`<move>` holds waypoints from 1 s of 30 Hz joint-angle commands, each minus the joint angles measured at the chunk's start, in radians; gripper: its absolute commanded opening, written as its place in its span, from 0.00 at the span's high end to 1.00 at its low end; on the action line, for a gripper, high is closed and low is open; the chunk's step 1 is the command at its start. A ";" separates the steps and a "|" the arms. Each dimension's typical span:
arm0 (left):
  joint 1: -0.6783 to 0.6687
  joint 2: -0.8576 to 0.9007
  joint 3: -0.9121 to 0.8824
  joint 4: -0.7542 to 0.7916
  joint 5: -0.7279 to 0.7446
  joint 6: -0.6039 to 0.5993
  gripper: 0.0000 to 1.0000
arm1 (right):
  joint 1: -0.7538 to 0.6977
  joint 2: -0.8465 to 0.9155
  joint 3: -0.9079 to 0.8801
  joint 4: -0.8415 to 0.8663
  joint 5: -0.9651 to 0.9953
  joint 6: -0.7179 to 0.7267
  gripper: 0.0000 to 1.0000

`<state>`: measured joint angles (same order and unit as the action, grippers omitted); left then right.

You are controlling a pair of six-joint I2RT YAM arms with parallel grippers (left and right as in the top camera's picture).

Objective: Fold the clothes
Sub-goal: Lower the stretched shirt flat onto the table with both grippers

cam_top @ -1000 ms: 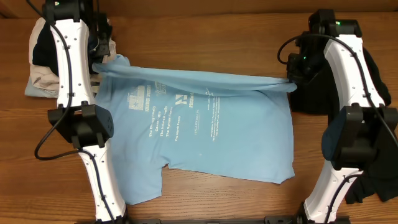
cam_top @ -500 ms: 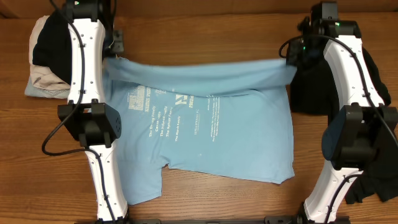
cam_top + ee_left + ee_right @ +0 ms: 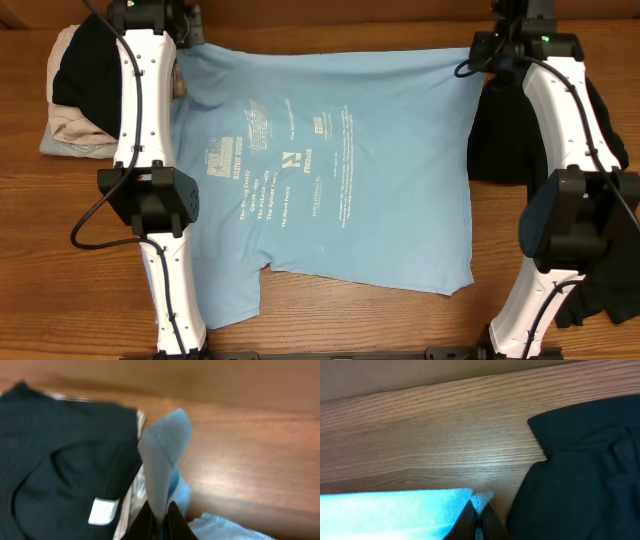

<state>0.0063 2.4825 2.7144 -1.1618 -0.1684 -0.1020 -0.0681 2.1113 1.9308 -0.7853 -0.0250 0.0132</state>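
The light blue T-shirt (image 3: 330, 160) with white printed text lies only partly on the wooden table, its far edge held up and stretched between both arms. My left gripper (image 3: 159, 517) is shut on the shirt's far left corner (image 3: 162, 455), beside the stack of folded clothes. My right gripper (image 3: 477, 520) is shut on the shirt's far right corner (image 3: 420, 505). In the overhead view the left gripper (image 3: 183, 48) and right gripper (image 3: 478, 52) sit at the table's far edge. A loose black garment (image 3: 505, 140) lies right of the shirt and also shows in the right wrist view (image 3: 580, 480).
A stack of folded black and beige pieces (image 3: 75, 100) sits at the far left, with its black top piece in the left wrist view (image 3: 65, 465). More dark cloth (image 3: 600, 290) lies at the right front. The table's far edge (image 3: 340, 15) runs close behind both grippers.
Both grippers have carried the shirt's folded-over edge away toward the far side of the table, and the shirt is now open instead of doubled over.
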 commanded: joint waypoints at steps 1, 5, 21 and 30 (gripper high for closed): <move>-0.027 0.000 0.032 0.042 -0.018 -0.002 0.96 | -0.055 -0.009 0.030 0.013 0.023 -0.011 0.96; -0.034 0.000 0.032 0.102 -0.023 0.001 0.96 | -0.103 -0.009 0.034 0.018 -0.031 -0.044 0.96; -0.033 -0.007 0.032 0.070 -0.024 0.054 0.96 | -0.122 -0.013 0.034 -0.062 -0.074 -0.035 0.96; -0.032 -0.036 0.032 -0.168 -0.023 0.049 0.96 | -0.122 -0.018 0.034 -0.230 -0.161 -0.035 0.96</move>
<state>-0.0376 2.4825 2.7193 -1.2972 -0.1684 -0.0681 -0.1837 2.1113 1.9343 -0.9890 -0.1429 -0.0265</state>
